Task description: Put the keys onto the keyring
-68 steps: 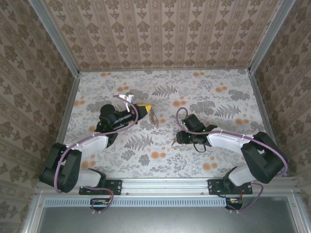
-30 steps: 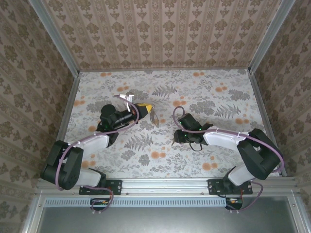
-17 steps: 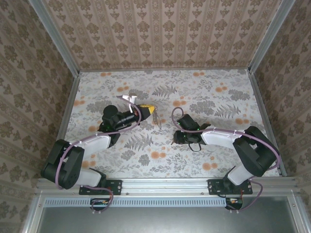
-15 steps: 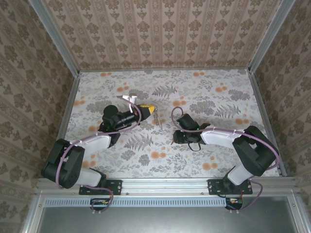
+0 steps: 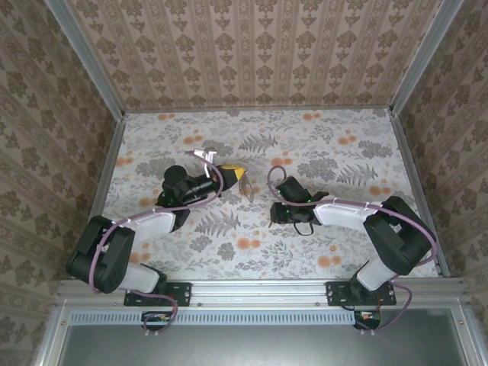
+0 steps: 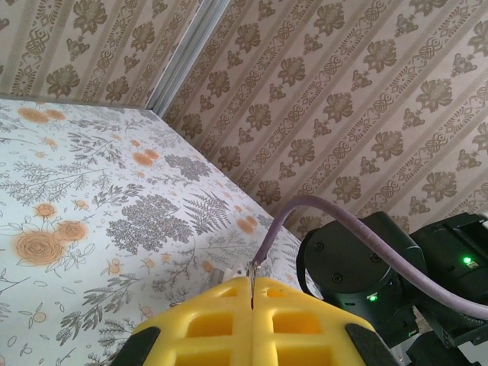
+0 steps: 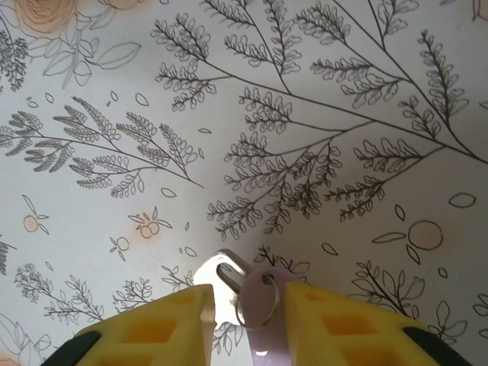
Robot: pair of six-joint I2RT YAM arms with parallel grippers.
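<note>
My left hand (image 6: pixel 252 293) pinches the thin, stiff-looking keyring (image 5: pixel 246 188); my right hand (image 7: pixel 248 301) is closing on the tiny, probably slippery key (image 7: pixel 264 332) at its head.

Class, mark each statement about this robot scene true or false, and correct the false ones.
1. The left gripper is shut. True.
2. The right gripper holds nothing. True: the key, with its pinkish head, sits between its still open jaws.
3. The table carries a floral print. True.
4. The key already hangs on the keyring. False: the keyring is at the left gripper, apart from the key.
</note>
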